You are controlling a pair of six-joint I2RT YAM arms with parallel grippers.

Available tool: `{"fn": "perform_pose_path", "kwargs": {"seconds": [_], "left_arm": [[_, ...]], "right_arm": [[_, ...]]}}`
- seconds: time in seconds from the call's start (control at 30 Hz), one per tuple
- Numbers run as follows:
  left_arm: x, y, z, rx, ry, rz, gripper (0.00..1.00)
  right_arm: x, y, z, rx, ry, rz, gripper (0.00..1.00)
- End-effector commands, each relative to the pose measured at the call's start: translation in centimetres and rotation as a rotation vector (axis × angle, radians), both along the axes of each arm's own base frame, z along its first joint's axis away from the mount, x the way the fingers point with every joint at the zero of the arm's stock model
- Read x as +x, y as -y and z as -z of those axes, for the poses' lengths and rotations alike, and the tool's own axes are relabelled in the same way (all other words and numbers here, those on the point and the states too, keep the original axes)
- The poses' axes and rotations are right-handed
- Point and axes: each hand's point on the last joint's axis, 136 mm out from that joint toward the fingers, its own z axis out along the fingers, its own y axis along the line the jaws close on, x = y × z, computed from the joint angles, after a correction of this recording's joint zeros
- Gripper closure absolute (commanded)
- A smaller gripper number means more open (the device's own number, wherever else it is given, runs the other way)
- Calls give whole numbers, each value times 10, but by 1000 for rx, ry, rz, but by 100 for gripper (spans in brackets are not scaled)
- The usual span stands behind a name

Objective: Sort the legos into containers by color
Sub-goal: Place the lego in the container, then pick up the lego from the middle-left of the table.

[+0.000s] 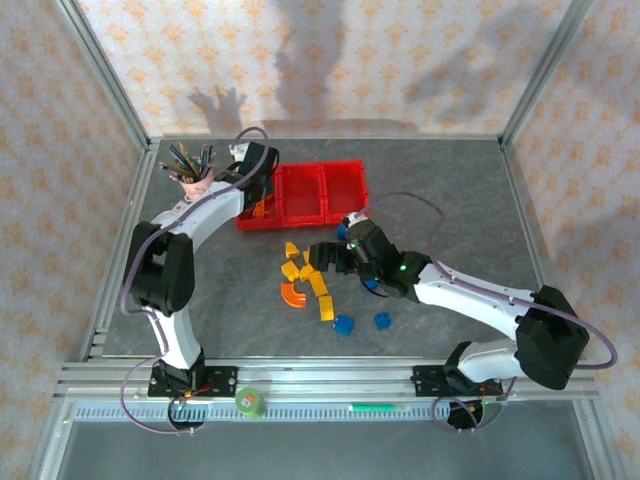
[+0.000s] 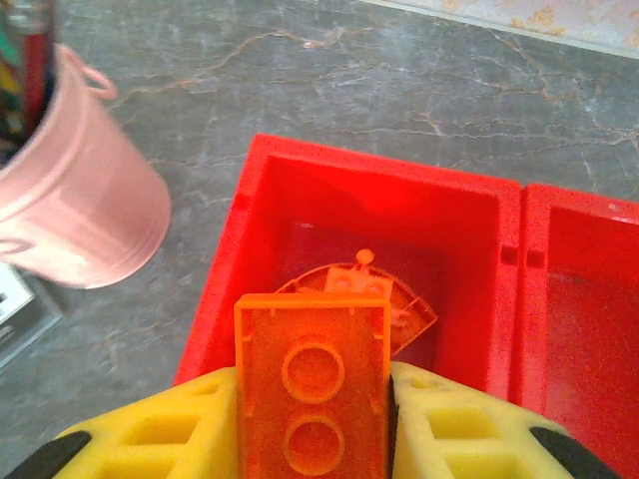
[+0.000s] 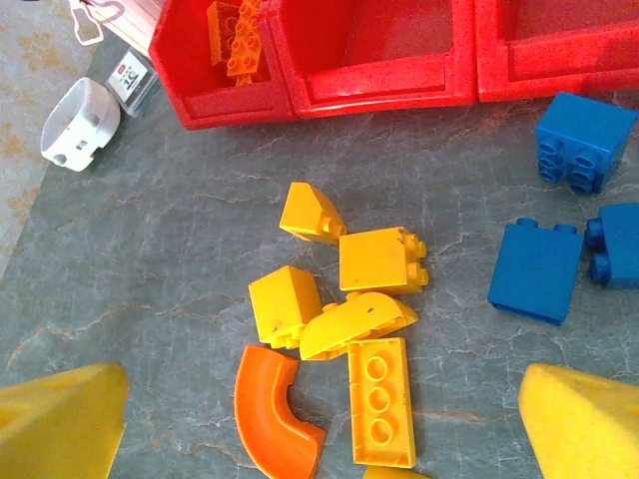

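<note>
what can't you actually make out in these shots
Left wrist: the arch in the left bin is half hidden behind the held orange brick.
Top: that bin's contents sit under the left arm.
Right wrist: one blue brick is cut by the right edge, a yellow brick by the bottom edge.

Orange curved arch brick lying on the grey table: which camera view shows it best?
The right wrist view: the orange curved arch brick lies close and large, its quarter-ring shape clear, beside a flat yellow brick. The top external view shows the same brick small, with far less detail.
</note>
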Motion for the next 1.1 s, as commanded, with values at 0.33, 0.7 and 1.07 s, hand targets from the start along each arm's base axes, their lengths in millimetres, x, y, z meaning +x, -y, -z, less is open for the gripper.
{"fn": "perform_pose_path", "kwargs": {"seconds": [0.33, 0.7, 1.07], "left_arm": [[25, 2, 27, 6, -89, 42, 54], [-19, 24, -21, -157, 4, 122, 51], [-129, 57, -9, -237, -5, 183, 46]], "right_arm": [[8, -3, -18, -6, 40, -10, 0], [0, 10, -15, -30, 41, -5, 0], [-15, 18, 12, -70, -10, -44, 0]]}}
